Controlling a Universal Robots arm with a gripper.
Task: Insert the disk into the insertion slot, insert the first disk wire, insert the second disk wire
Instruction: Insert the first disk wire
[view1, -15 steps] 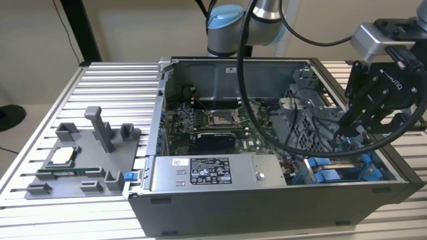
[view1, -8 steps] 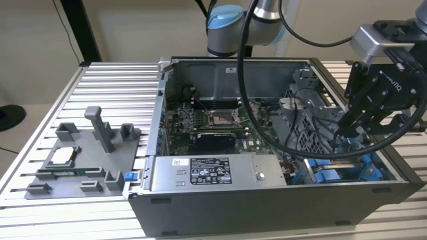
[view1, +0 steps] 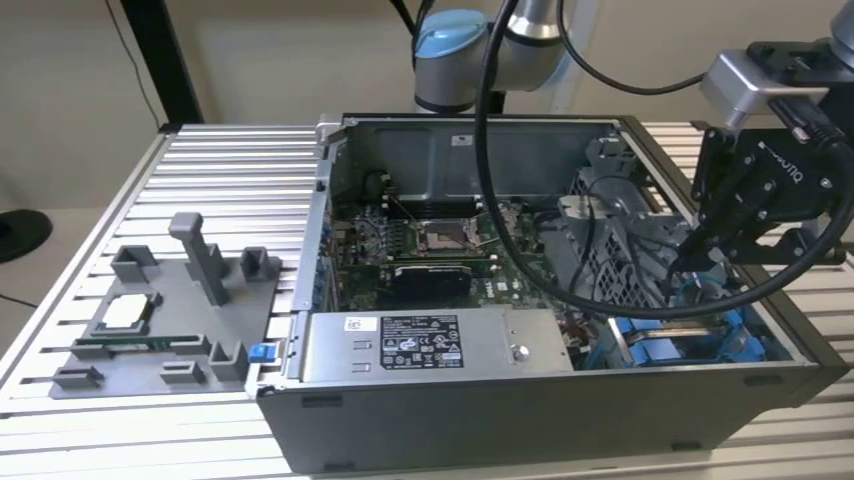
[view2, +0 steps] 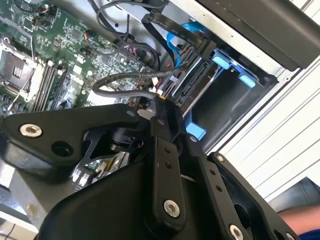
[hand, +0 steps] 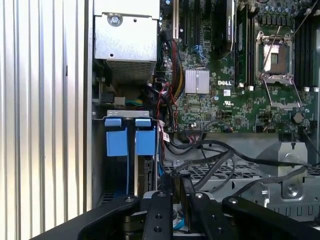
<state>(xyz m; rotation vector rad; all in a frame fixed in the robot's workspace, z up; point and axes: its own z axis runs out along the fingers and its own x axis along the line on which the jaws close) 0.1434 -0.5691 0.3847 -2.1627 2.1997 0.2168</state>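
Observation:
The insertion slot (view1: 683, 345), a grey bay with blue rails, sits in the open computer case's corner at the exterior view's right. Its blue tabs (hand: 126, 140) show in both wrist views. The disk (view2: 191, 84) lies edge-on inside the slot, with its dark connector side facing the case interior. My gripper (view2: 161, 102) hangs just in front of that connector side. Its fingers (hand: 161, 200) are closed together on the end of a black disk wire (view2: 127, 92), which loops back toward the motherboard. In the exterior view the gripper (view1: 694, 262) reaches down into the case above the slot.
A grey metal box with a sticker (view1: 420, 345) lies along the case's front wall. The perforated cage (view1: 617, 240) and loose black cables (hand: 220, 160) crowd the slot. The motherboard (view1: 427, 240) fills the middle. A grey fixture (view1: 160, 330) stands on the slatted table. A blue sleeve (view2: 300, 220) is nearby.

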